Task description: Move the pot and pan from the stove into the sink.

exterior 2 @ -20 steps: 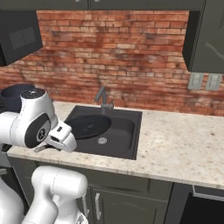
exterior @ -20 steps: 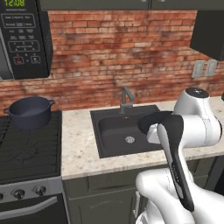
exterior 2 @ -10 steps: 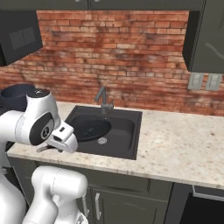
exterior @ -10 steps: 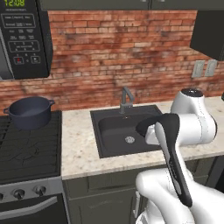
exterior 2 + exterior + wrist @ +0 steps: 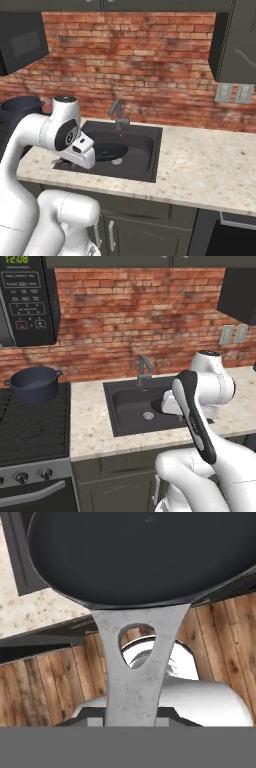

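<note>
My fingers are closed on the pan's [image 5: 145,562] grey handle; in the hand view that handle, with its teardrop hole, runs straight up from between them to the dark round bowl, and the fingertips themselves show at the bottom edge. Behind the bowl the same view catches a strip of the speckled counter [image 5: 35,607] and, lower down, wooden floor boards.

From the right base view the pan [image 5: 107,151] appears as a dark disc just past my hand, hanging over the left part of the sink [image 5: 142,150], with the faucet [image 5: 118,114] standing at the basin's back rim. From the left base view my hand shows left of my own forearm, and only part of the pan's dark edge can be made out there; what that view gives besides is the sink [image 5: 135,406] beside the stove [image 5: 30,426], and the pot [image 5: 34,384] sitting on the stove's rear grate, well apart from me. The right base view shows only the pot's [image 5: 20,106] upper part at the left edge.
</note>
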Tool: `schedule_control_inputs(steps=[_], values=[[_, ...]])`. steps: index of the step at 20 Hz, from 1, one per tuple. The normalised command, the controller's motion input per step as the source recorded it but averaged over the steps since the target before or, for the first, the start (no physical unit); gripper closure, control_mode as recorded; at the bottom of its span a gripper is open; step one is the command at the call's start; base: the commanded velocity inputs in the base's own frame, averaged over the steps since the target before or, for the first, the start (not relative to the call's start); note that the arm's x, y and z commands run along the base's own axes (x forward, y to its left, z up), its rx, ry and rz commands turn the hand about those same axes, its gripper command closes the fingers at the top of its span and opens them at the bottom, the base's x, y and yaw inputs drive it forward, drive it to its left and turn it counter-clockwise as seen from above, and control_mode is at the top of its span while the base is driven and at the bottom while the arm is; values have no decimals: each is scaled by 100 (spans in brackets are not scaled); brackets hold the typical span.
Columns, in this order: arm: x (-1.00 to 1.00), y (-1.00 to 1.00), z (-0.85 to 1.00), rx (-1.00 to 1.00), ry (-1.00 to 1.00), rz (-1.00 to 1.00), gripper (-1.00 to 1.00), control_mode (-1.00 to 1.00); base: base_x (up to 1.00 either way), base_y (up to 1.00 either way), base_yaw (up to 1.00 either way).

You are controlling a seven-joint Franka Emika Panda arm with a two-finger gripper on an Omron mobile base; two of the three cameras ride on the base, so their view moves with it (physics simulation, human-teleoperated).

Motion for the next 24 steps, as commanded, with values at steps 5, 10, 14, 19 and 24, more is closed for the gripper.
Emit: schedule_control_inputs(steps=[5, 10, 14, 19, 24], values=[[54, 3, -18, 8, 14, 0, 100, -100, 0, 0, 0], [47, 1, -28, 5, 10, 0, 100, -100, 0, 0, 0], [38, 0, -35, 1, 5, 0, 100, -100, 0, 0, 0], [37, 1, -41, 2, 3, 0, 100, -100, 0, 0, 0], [32, 1, -49, 0, 0, 0, 100, -100, 0, 0, 0]])
